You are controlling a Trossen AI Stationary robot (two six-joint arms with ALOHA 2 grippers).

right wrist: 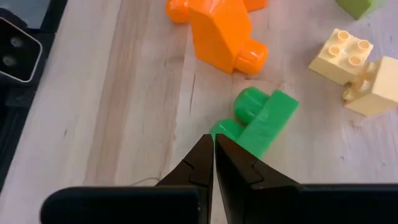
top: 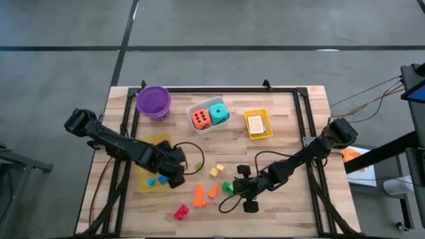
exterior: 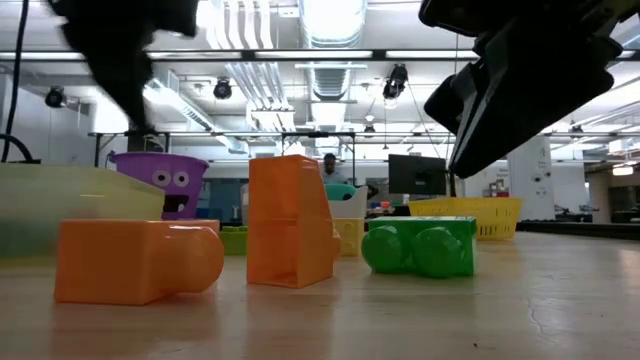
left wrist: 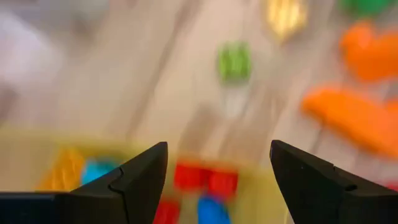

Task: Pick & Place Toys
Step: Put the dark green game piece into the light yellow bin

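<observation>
Green block (right wrist: 264,121): lies flat, long axis diagonal, studs toward orange block (right wrist: 221,34).
Right gripper (right wrist: 213,155): fingers together, tips just beside green block.
Left gripper (left wrist: 217,180): fingers apart, over yellow tray (top: 143,180).

Bright overhead ceiling lights (exterior: 330,20), left wrist view blurred, soft shadows

My right claw (right wrist: 213,151) sits closed just beside the green block (right wrist: 264,118), with an orange block (right wrist: 221,34) and two pale yellow blocks (right wrist: 357,65) crowding the far side. Bare surface (top: 292,119) lies open away from the yellow tray (top: 257,124). My left claw (left wrist: 217,174) hangs open over the flat yellow tray (top: 147,180), its blocks (left wrist: 205,180) underneath.
</observation>
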